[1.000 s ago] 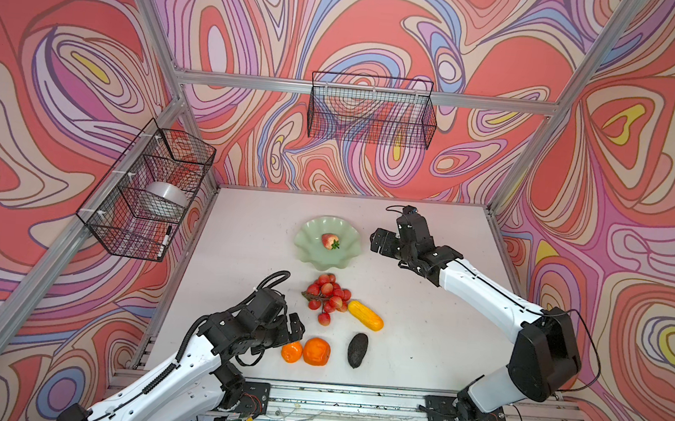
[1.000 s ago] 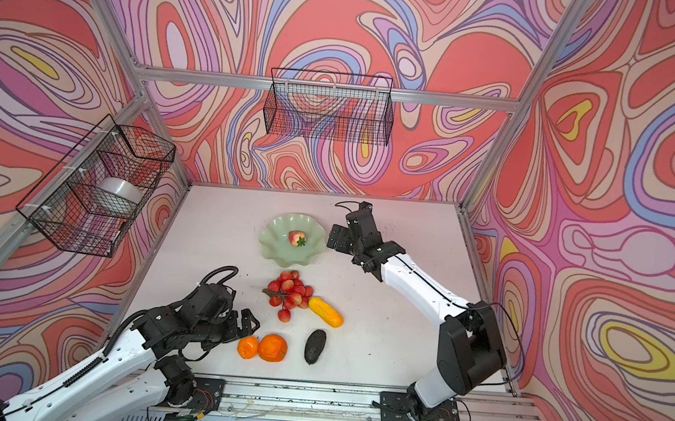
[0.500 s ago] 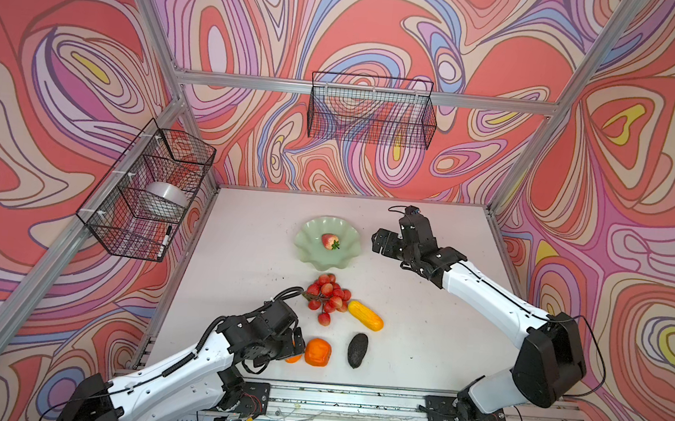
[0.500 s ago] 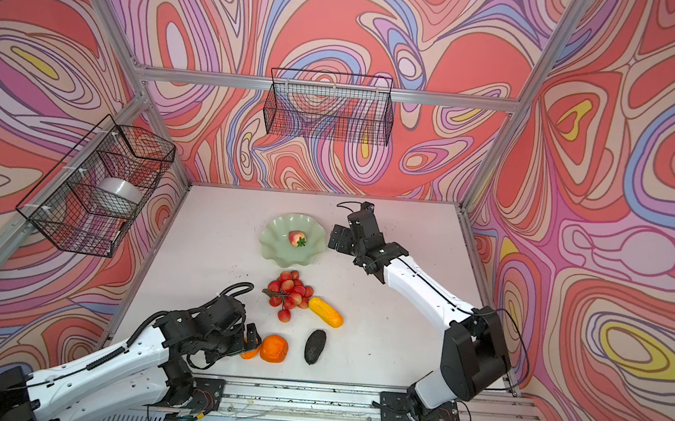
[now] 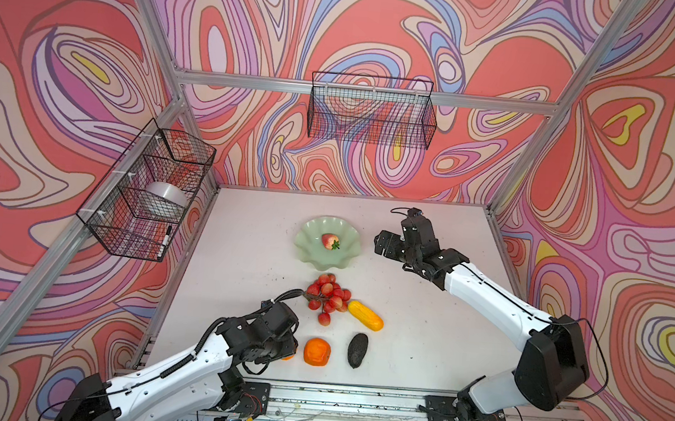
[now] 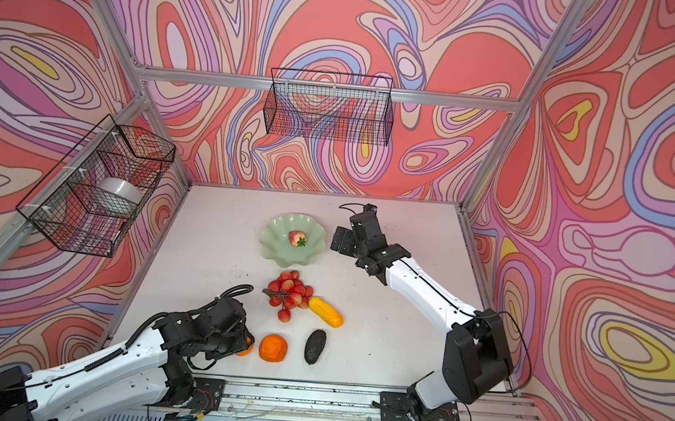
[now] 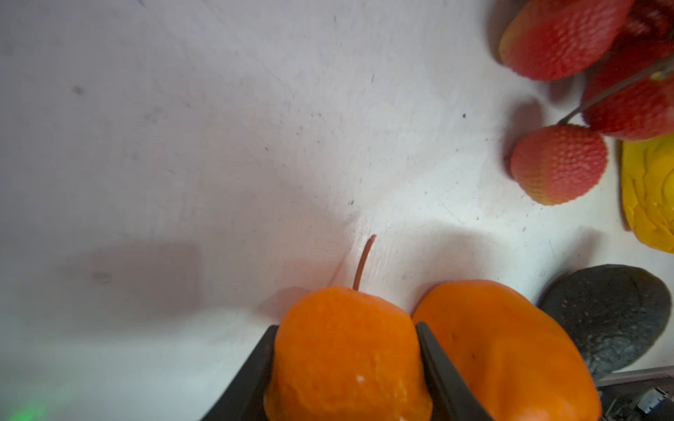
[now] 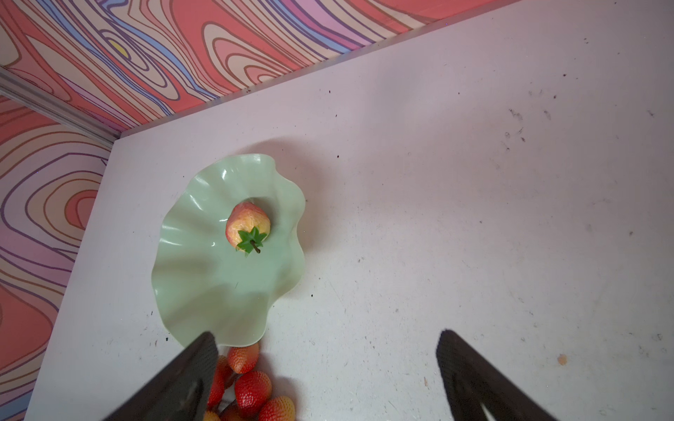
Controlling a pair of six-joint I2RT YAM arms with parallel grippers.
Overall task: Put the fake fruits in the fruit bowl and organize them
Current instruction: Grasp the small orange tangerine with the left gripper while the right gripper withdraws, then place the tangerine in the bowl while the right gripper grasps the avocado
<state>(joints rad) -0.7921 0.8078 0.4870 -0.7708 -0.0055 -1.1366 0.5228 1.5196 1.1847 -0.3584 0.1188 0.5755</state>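
My left gripper point(image 7: 345, 328) sits low near the near edge of the table point(image 5: 240, 253), left of centre. Its two dark fingers point(image 7: 255, 364) are clamped on the stemmed orange fruit point(image 7: 346, 361), one pressed to each flank, and the thin brown stem points away from the wrist. In both top views the gripper body covers nearly all of that fruit, leaving only an orange sliver at its right side. I cannot tell whether the fruit rests on the surface or is just clear of it.

The second orange fruit point(image 5: 317, 352) lies just to the right. In the left wrist view one finger is wedged between the two. The dark avocado point(image 5: 357, 350) lies further right, apart from them. Farther back, the red grape bunch point(image 5: 328, 296) sprawls on the table with the yellow oblong piece point(image 5: 365, 315) slanted just beside its right side.

The fruit bowl point(image 5: 307, 254) stands beyond the bunch, mid-table, with the strawberry-like fruit point(image 5: 329, 241) lying in its middle. My right gripper point(image 8: 326, 334) hangs above the table just right of the bowl, fingers spread wide over bare surface.
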